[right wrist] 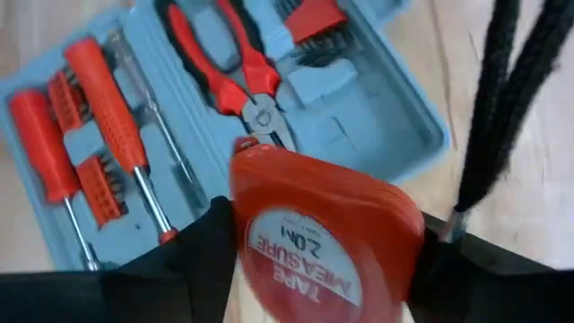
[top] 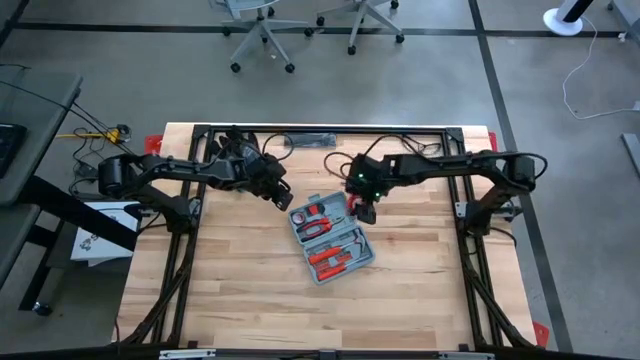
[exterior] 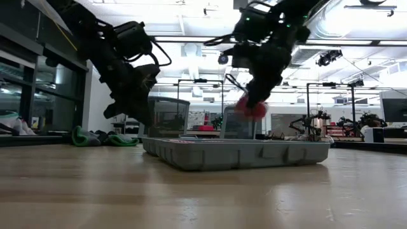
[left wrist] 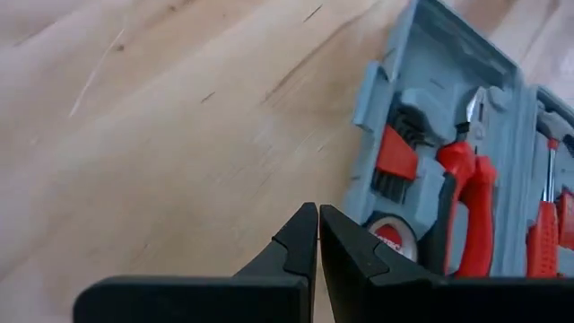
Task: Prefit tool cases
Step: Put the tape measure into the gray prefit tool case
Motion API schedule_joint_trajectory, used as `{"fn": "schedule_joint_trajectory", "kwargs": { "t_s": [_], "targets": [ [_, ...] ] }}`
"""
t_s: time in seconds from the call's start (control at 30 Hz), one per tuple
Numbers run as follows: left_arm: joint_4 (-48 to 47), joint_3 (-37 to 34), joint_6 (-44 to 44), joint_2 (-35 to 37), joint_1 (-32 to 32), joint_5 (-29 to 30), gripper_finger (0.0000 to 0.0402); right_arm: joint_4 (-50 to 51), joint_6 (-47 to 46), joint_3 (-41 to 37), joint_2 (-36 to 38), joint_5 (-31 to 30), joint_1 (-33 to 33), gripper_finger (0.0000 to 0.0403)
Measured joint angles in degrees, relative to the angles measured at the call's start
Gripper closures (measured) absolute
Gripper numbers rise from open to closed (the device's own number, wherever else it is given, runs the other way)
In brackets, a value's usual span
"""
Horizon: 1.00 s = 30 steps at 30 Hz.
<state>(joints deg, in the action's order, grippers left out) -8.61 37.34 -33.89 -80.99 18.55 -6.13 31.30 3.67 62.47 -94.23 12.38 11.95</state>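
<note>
The blue-grey tool case (top: 304,247) lies open and flat on the wooden table, with red-handled pliers (right wrist: 224,67) and screwdrivers (right wrist: 108,99) in its recesses. Its low wall (exterior: 235,154) shows in the low view. My right gripper (top: 362,210) hangs over the case's far right part, shut on a red tape measure (right wrist: 323,233). The left gripper (left wrist: 318,220) is shut and holds nothing. It hovers over bare wood just off the case's far left corner (left wrist: 430,54). My right gripper pinches the red tape measure between its two fingers (right wrist: 202,256), one on each side of its rim (right wrist: 240,224). The white "tape measure" label faces the wrist camera. The fingers come from above, pointing down. The tape measure (exterior: 251,108) is lifted clear, above the open case.
Bare wood lies left, right and near of the case (top: 250,300). A dark frame with cables runs along the table's far edge (top: 320,135). Black cables hang beside my right gripper (right wrist: 502,90). Office chairs stand on the floor beyond the table (top: 260,25).
</note>
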Motion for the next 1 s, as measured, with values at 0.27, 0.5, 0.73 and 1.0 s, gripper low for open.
{"fn": "schedule_joint_trajectory", "kwargs": {
  "t_s": [0.27, 0.5, 0.73, 1.0],
  "targets": [
    [0.3, -1.3, -1.7, 0.0, -0.2, -1.5, 0.0392, 11.6, 13.8, 13.8, -12.6, -2.0, -0.5, 0.0401],
    [0.4, -1.3, -2.1, 0.0, -1.5, -1.9, 0.0392, 13.7, 12.9, 19.4, -16.5, -2.5, 1.2, 0.0396],
    [2.9, -1.3, -2.0, 0.0, -3.7, -0.6, 0.0392, 11.6, 10.1, 19.3, -15.3, 0.2, 1.9, 0.0402],
    [3.0, -1.3, -2.1, 0.0, -4.2, 1.8, 0.0392, 8.9, 7.3, 19.3, -15.3, 1.3, 0.6, 0.0403]
  ]
}}
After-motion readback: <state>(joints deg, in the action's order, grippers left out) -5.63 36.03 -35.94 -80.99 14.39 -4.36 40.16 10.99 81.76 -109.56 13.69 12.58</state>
